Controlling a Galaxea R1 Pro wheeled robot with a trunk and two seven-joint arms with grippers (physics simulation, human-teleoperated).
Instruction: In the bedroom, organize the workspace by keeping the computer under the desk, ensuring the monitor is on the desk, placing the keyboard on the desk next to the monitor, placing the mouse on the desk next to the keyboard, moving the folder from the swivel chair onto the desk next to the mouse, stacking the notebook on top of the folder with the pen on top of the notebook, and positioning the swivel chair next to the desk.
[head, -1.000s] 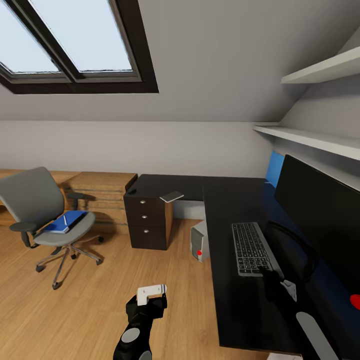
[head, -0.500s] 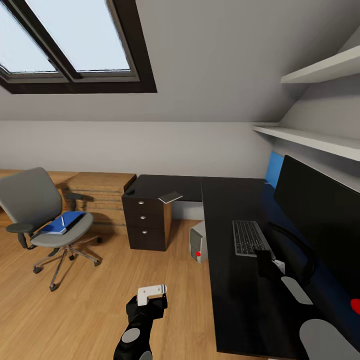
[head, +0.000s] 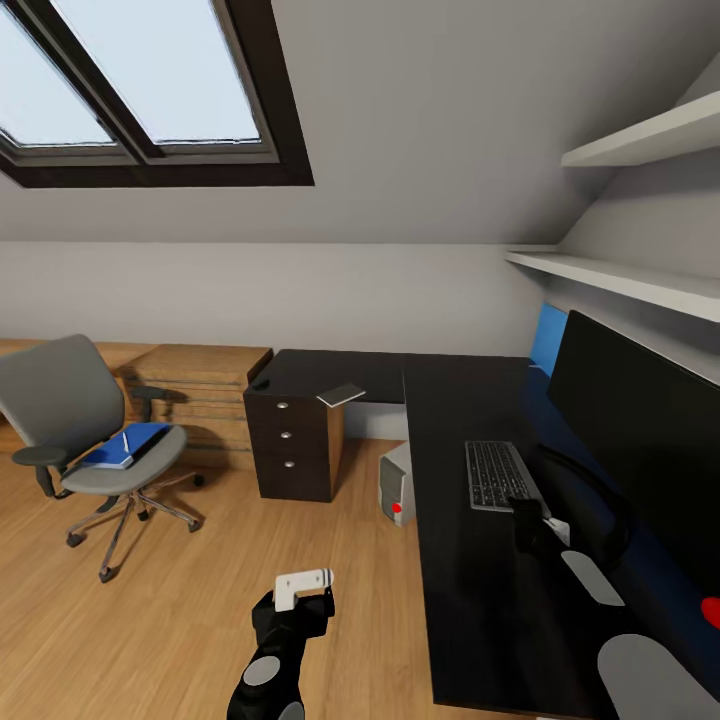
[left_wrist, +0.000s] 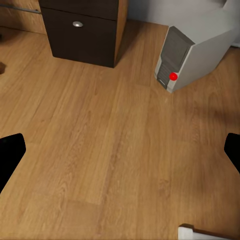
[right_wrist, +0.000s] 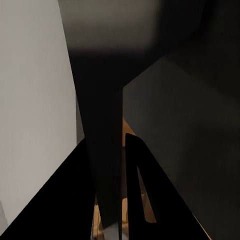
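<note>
The swivel chair (head: 70, 410) stands on the floor at the left, apart from the desk (head: 470, 590). On its seat lies the blue folder (head: 128, 446) with the white pen (head: 127, 440) on top. The notebook (head: 342, 393) and the mouse (head: 263, 382) rest on the desk's far wing above the drawers. The keyboard (head: 495, 472) lies in front of the monitor (head: 640, 440). My right gripper (head: 530, 525) covers the keyboard's near end; its grip is unclear. The computer (head: 398, 485) (left_wrist: 187, 52) sits under the desk. My left gripper (head: 298, 608) (left_wrist: 120, 155) hangs open over the floor.
The dark drawer unit (head: 293, 445) (left_wrist: 82, 27) stands under the desk's far wing, with a light wooden chest (head: 200, 395) beside it. Two wall shelves (head: 620, 275) run above the monitor. Bare wooden floor (head: 200, 600) lies between the chair and the desk.
Since a second ago the view shifted slightly and my right arm moved forward along the desk, and the keyboard's near end moved forward with its gripper. The last half second shows no movement.
</note>
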